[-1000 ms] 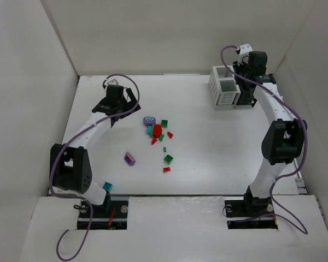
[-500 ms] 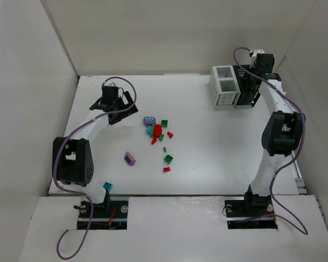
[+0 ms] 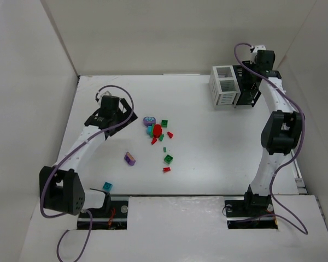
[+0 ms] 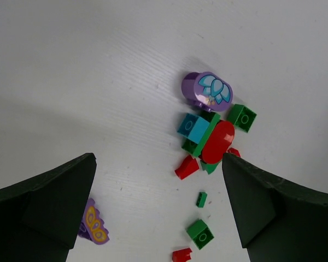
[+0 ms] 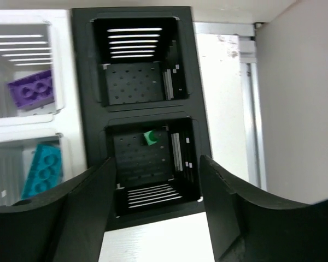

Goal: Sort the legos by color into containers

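Left end effector (image 4: pixel 158 188) hovers near pile (image 4: pixel 208 136), spread, empty; right end effector (image 5: pixel 156 196) spread over black bin (image 5: pixel 145 113). I centre on one brick (image 4: pixel 186 167) before closing.

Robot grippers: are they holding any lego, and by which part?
Nothing is held. The left gripper is open above loose plastic bricks; the right gripper is open over the black slatted bin, a small green brick lying inside.

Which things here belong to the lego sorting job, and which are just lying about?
Job: legos; white bin; black bin; left hand and right hand, both open.
Not the job: enclosure walls; purple cables.
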### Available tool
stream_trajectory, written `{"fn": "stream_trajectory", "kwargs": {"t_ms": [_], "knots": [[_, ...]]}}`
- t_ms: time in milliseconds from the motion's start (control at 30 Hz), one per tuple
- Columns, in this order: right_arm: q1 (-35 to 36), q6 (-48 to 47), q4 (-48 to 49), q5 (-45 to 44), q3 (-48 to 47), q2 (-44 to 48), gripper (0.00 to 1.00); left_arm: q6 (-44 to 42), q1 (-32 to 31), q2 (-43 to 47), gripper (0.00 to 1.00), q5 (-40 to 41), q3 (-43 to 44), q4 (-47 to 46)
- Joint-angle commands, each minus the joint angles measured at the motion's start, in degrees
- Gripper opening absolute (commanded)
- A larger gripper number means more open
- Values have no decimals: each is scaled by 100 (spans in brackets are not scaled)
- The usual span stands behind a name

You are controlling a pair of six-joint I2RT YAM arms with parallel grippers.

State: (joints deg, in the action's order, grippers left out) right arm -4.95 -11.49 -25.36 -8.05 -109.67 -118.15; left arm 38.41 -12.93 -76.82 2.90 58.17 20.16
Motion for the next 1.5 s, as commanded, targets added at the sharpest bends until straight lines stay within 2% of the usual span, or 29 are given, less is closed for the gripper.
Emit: {"fn": "stream_trajectory", "kwargs": {"t_ms": [0,100,267,333,433,500,567,667,833,1000,1100,1267,1400,1433,1467], "knots": [[12,286,120,557,-12,571,68,543,-78,490,100,290,-332,497],[231,428,584,1164,813,1108,75,983,-149,921,100,290,-710,690],[854,481,805,1288,1877,1988,79,1291,-578,1389,100,395,-1052,946],[1363,428,735,1289,2343,2172,81,1353,-728,1459,100,396,-1132,875],[2187,296,735,623,2957,2550,81,1563,-948,1249,99,457,-1325,945],[2498,462,787,18,3126,2779,81,1739,-1001,1117,98,510,-1666,998],[2727,629,787,14,3180,2841,81,1949,-1001,1116,95,406,-1931,998],[2832,753,638,523,3101,2841,81,2389,-1053,1221,95,352,-2318,1069],[2886,823,656,638,3031,2623,81,2653,-1054,1310,92,431,-2478,814],[2886,823,577,691,2977,2498,81,2706,-1054,1029,78,554,-2416,674],[2886,823,577,691,2977,2498,81,2777,-1054,906,74,659,-2469,673],[2833,823,577,638,3092,2674,81,2882,-1054,792,60,896,-2469,612],[2833,885,524,638,3205,2788,81,2882,-1054,581,52,1046,-2407,612],[2833,885,524,586,3206,2788,81,2769,-1054,580,41,1046,-2337,559],[2833,946,472,533,3267,2849,81,2768,-1054,510,37,1046,-2337,559]]}}
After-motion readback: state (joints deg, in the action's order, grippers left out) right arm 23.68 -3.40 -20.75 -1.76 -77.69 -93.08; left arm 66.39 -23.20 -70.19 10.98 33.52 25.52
